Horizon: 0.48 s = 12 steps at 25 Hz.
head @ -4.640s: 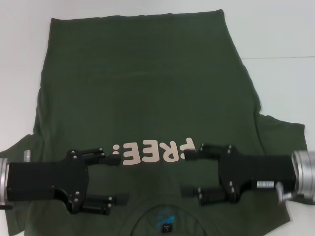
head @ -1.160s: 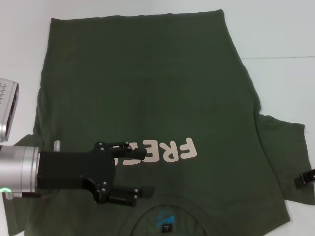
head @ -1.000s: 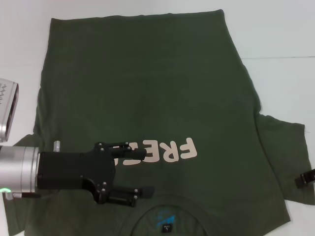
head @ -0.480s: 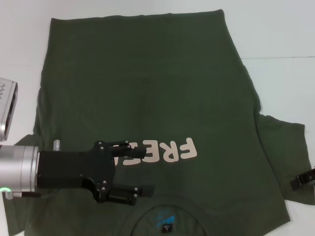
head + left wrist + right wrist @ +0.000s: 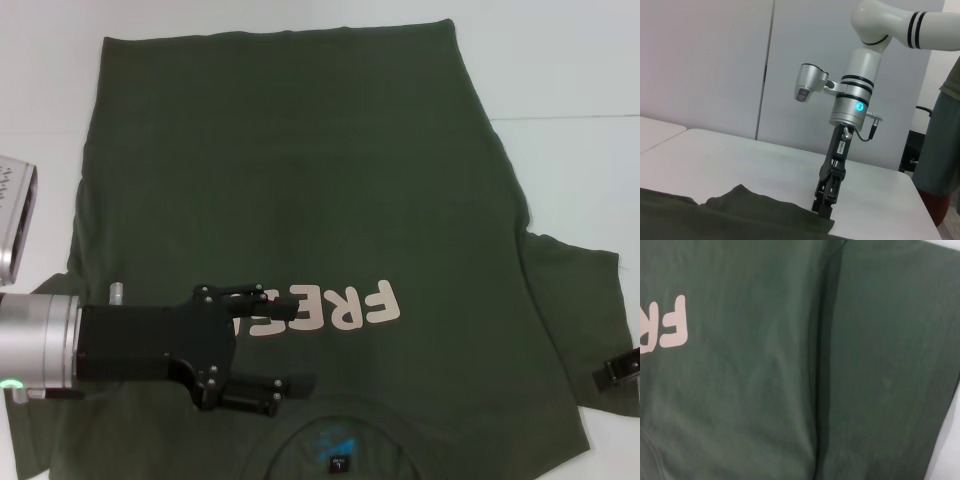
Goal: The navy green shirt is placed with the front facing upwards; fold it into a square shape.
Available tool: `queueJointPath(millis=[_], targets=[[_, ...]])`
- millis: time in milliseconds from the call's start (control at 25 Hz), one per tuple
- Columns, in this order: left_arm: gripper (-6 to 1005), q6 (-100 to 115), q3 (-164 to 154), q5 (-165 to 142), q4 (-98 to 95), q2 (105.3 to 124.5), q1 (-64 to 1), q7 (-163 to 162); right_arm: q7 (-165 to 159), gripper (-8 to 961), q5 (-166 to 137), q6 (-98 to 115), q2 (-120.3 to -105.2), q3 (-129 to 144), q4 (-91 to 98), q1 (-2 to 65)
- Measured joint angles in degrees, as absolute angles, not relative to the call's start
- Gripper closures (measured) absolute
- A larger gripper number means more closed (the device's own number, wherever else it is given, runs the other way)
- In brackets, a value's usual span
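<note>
Out at the sleeve edge of the navy green shirt [image 5: 300,200], flat on the worktop [image 5: 560,60], the right hand [image 5: 617,370] has dropped, fingers unclear, ready to grab, while the open left hand [image 5: 283,346] waits mid-chest.

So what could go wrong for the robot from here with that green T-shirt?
1. The left gripper hovers with open jaws over the FREE! lettering, mid-chest on the green T-shirt; closing there could bunch the flat cloth rather than catch an edge.
2. The right gripper sits at the very edge of the right sleeve; it might pinch little cloth, so the sleeve could slip free.
3. The shirt lies slightly skewed, so folds may not end up square.
</note>
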<state>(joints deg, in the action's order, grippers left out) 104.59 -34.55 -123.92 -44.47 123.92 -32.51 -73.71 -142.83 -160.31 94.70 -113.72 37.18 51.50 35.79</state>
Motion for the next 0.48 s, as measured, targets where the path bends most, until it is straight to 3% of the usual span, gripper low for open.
queueJointPath(millis=[480], targets=[[123, 104.59, -34.54, -123.92, -44.47, 124.00, -32.34, -73.74, -143.17, 115, -160.43, 94.76, -113.55, 37.26, 50.95, 35.69]])
